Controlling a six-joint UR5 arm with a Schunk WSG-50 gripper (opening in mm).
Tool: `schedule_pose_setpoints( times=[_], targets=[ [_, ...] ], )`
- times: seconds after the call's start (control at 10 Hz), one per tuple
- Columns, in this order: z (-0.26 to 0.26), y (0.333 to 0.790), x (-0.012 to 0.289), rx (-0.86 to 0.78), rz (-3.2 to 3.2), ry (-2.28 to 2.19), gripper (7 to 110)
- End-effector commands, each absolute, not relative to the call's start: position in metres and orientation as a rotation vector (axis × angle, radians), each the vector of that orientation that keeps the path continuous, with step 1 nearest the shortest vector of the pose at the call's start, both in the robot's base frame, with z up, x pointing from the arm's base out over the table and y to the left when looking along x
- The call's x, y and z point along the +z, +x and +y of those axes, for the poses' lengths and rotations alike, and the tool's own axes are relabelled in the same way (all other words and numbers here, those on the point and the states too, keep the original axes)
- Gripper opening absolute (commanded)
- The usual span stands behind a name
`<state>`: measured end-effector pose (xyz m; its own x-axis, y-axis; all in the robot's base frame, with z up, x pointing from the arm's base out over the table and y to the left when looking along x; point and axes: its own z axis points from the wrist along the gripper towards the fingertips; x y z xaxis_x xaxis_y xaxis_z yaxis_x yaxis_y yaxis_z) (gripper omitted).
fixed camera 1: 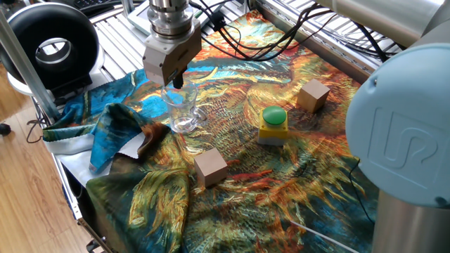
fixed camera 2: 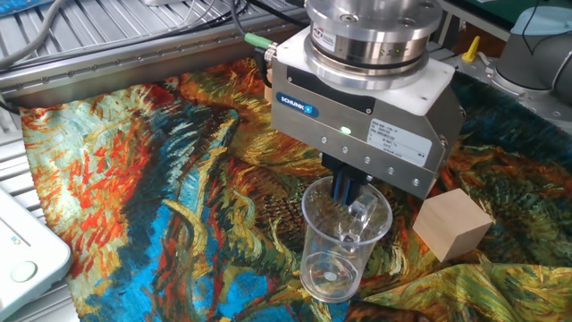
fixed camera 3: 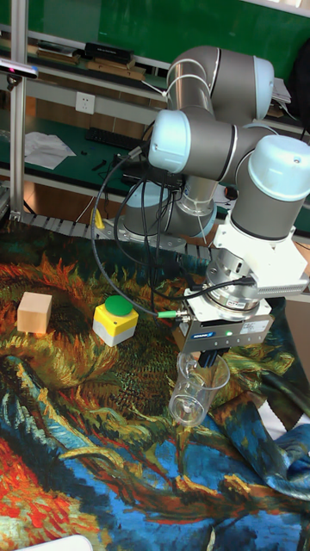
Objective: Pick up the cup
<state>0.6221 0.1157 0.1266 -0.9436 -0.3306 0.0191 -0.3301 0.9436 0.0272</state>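
Tumbler, small, clear colourless glass, thick base, side handle [fixed camera 2: 340, 246]: we log it upright on the painted, swirl-patterned cloth [fixed camera 2: 134, 179] that covers the desk, directly beneath the hand [fixed camera 2: 350, 207]. We judge the pinch is placed at the rim because the wall there is thin enough to fit between narrow fingers.

Hand, grey block with two dark fingers [fixed camera 2: 341, 190]: we see the fingers reaching down over the tumbler's far rim, at least one inside the mouth, set narrow. Whether they already press the glass wall we cannot tell; the base looks seated on the cloth in the tall view [fixed camera 3: 191, 392], so we count the lift as not yet done.

Wooden cube, pale [fixed camera 2: 451, 224]: just beside the tumbler, apart from it. Second cube [fixed camera 1: 211, 167]: well apart. Button box, yellow with green cap [fixed camera 1: 273, 125]: between those two cubes. We judge none obstructs a straight upward lift.
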Motion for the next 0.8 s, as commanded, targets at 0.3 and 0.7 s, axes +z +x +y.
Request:
schedule_pose_setpoints(
  times=[0.3,0.7],
  targets=[
    [0.1199,0.6231,0.1277,-0.066,-3.077,0.543,22],
    [0.1205,0.6224,0.1277,-0.071,-3.072,0.559,22]
  ],
)
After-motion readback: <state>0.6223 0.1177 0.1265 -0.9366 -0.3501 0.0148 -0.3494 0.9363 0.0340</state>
